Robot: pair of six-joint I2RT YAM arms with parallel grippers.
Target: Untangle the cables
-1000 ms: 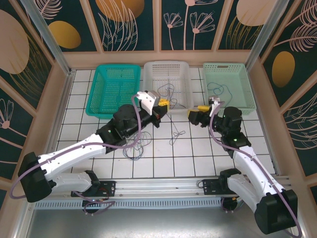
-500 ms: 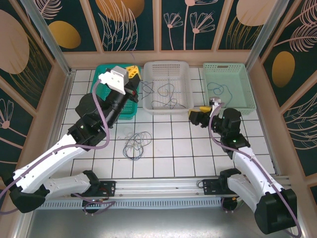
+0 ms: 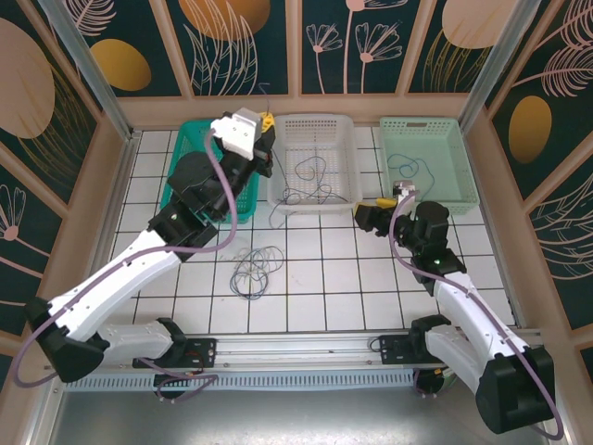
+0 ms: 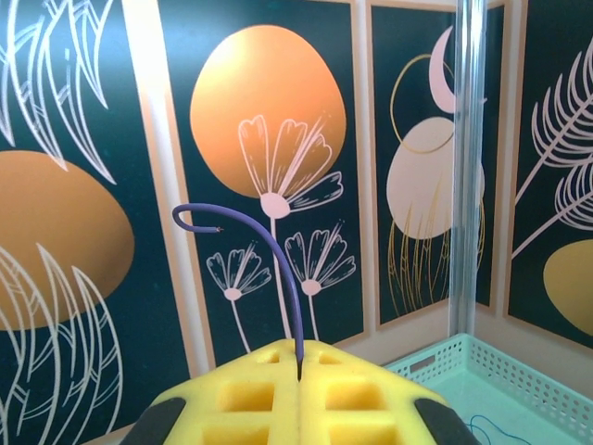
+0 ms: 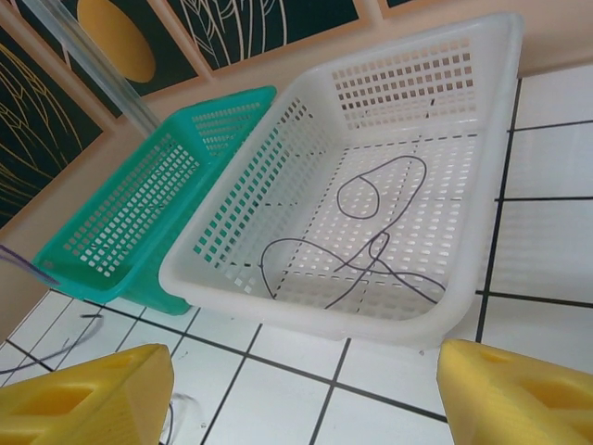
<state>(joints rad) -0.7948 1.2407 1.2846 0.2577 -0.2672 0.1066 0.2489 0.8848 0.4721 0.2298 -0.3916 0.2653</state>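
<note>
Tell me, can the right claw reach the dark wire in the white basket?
Probably yes. The right gripper is open and faces the white basket; only its front wall stands before the dark cable.

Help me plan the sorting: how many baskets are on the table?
3: a teal basket at back left, a white basket in the middle, and a pale green basket at back right. None seems hidden.
</note>
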